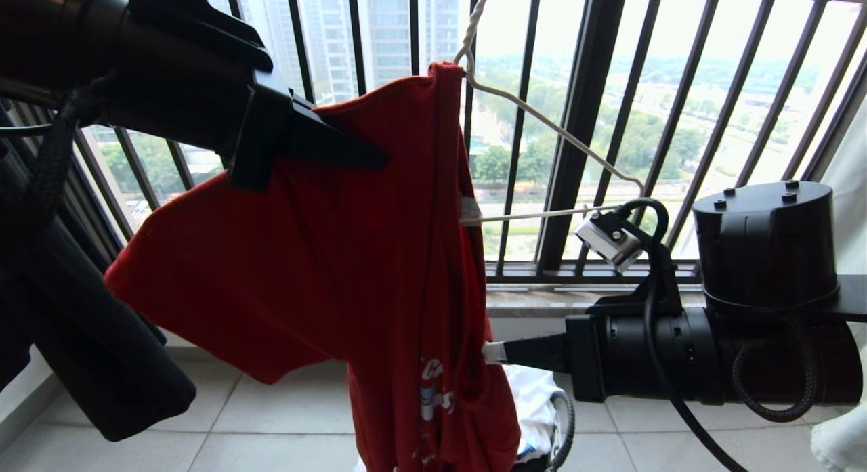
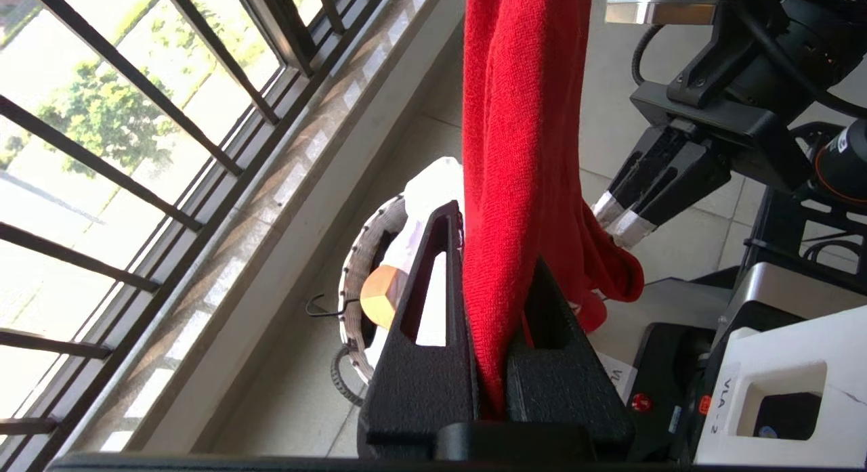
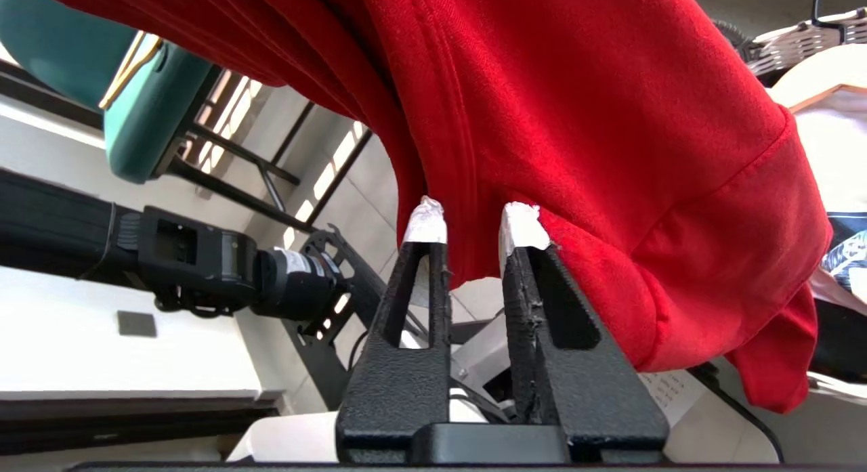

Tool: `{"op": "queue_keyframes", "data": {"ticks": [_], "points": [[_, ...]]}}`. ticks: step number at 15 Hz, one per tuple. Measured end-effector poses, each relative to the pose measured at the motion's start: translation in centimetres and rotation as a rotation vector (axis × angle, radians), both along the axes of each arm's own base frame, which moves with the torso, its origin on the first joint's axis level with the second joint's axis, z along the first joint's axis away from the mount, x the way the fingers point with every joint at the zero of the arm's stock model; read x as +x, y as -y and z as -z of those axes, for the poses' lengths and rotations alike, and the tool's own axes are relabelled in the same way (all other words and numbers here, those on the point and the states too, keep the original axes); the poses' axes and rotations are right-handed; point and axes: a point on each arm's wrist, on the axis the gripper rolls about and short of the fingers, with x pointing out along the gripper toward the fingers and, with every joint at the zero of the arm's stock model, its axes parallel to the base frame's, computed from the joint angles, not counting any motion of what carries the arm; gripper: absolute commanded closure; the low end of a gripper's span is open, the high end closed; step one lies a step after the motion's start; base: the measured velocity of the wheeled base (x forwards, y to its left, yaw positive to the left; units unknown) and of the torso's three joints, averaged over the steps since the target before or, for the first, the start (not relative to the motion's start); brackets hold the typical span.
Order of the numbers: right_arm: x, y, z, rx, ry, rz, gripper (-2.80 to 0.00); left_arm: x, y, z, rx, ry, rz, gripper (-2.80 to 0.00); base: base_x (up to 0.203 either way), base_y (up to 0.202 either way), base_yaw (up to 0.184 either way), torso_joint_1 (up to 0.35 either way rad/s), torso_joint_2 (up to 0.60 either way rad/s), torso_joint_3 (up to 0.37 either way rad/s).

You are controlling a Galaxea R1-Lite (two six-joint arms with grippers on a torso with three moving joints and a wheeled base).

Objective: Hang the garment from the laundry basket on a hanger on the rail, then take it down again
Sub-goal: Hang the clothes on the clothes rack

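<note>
The red garment (image 1: 325,269) hangs bunched on one arm of the white wire hanger (image 1: 555,130), whose hook runs up out of view; the rail is out of view. My left gripper (image 1: 366,157) reaches in from the upper left and is shut on a thick fold of the garment (image 2: 521,154), with cloth pinched between its jaws (image 2: 496,238). My right gripper (image 1: 493,352) comes in level from the right. It stands slightly open (image 3: 472,218), its taped tips against the garment's right side edge (image 3: 576,120) and nothing clamped. The laundry basket (image 1: 565,418) sits on the floor below.
A black barred window railing (image 1: 582,120) and its sill stand just behind the hanger. In the basket (image 2: 362,255) lie white cloth and a wooden hanger (image 2: 383,292). A teal chair (image 3: 135,86) stands off to the side. The floor is tiled.
</note>
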Motion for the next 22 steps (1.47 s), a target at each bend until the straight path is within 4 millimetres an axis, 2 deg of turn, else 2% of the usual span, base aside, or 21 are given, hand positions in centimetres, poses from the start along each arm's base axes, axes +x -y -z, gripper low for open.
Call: {"op": "queue_keyframes", "data": {"ticks": [6, 11, 14, 22], "points": [[0.9, -0.5, 0.2, -0.034, 0.026, 0.114, -2.8, 1.7, 0.7, 0.4, 0.015, 0.037, -0.076, 0.0, 0.0, 0.0, 0.0, 0.0, 0.0, 0.0], [2.6, -1.8, 1.9, -0.09, -0.001, 0.175, -2.8, 1.6, 0.7, 0.3, 0.011, 0.045, -0.077, 0.0, 0.0, 0.0, 0.0, 0.0, 0.0, 0.0], [4.0, -2.7, 2.7, -0.081, 0.031, 0.273, -2.8, 1.5, 0.6, 0.1, 0.008, 0.051, -0.078, 0.0, 0.0, 0.0, 0.0, 0.0, 0.0, 0.0], [2.5, -1.2, 1.7, -0.062, 0.064, 0.271, -2.8, 1.4, 0.2, 0.0, 0.013, 0.061, -0.11, 0.0, 0.0, 0.0, 0.0, 0.0, 0.0, 0.0]]}}
